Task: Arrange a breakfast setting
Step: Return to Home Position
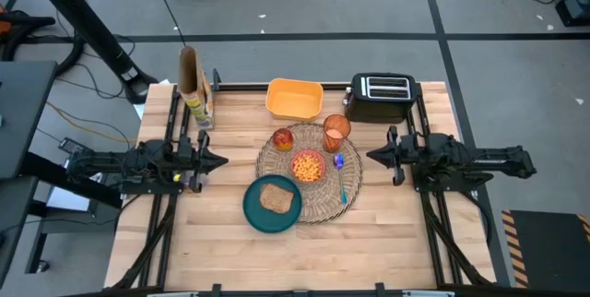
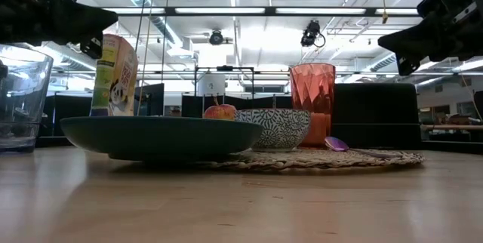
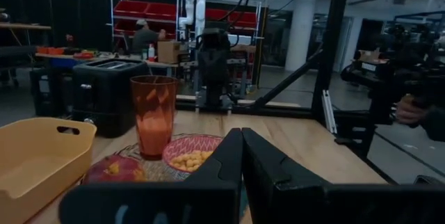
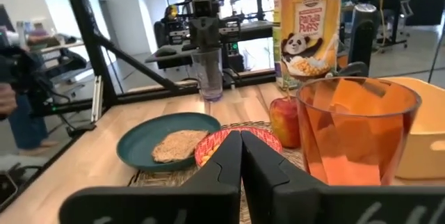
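A round woven placemat (image 1: pixel 318 196) lies mid-table. On it stand a pink bowl (image 1: pixel 308 165) of cereal, an orange cup (image 1: pixel 336 129), a small red fruit (image 1: pixel 282 138) and a blue-green spoon (image 1: pixel 341 182). A dark teal plate (image 1: pixel 258 214) with a toast slice (image 1: pixel 277 197) rests on the mat's near-left edge. My left gripper (image 1: pixel 224 160) is shut and empty, raised left of the mat. My right gripper (image 1: pixel 370 155) is shut and empty, raised right of it.
A yellow tray (image 1: pixel 294 99) and a black toaster (image 1: pixel 381 97) stand at the far edge. A cereal box (image 1: pixel 192 83) and a clear glass (image 1: pixel 204 115) stand at the far left. A person shows in the room beyond (image 4: pixel 21 106).
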You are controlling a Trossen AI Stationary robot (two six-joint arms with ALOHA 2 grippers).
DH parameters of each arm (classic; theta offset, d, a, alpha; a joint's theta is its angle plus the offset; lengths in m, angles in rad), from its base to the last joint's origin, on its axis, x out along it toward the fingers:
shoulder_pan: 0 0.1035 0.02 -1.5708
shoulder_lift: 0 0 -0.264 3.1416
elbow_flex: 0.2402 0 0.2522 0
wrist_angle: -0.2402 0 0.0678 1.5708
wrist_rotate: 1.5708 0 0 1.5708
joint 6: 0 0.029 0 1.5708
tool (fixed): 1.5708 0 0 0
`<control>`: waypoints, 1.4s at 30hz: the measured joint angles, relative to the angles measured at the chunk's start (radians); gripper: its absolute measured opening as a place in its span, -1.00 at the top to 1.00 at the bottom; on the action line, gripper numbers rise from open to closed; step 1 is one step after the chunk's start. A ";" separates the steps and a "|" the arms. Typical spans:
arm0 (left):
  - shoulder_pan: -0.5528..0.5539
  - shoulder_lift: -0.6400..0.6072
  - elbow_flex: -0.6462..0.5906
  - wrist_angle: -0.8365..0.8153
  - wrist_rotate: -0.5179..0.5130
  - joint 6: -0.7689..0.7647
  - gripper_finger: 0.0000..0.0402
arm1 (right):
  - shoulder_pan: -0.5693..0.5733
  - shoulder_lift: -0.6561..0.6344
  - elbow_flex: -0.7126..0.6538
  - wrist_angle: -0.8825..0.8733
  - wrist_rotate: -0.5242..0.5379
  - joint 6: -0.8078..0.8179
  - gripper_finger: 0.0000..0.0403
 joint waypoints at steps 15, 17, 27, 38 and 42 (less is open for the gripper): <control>0.000 0.001 -0.001 -0.029 0.000 0.021 0.94 | 0.003 0.000 0.000 0.007 0.000 -0.034 0.87; 0.000 0.001 -0.001 -0.029 0.000 0.021 0.94 | 0.003 0.000 0.000 0.007 0.000 -0.034 0.87; 0.000 0.001 -0.001 -0.029 0.000 0.021 0.94 | 0.003 0.000 0.000 0.008 0.000 -0.034 0.86; 0.000 0.001 -0.001 -0.027 0.000 0.022 0.94 | 0.003 0.000 0.000 0.008 0.000 -0.034 0.86; 0.000 0.001 -0.002 -0.027 0.000 0.021 0.94 | 0.003 0.000 0.000 0.008 0.000 -0.034 0.86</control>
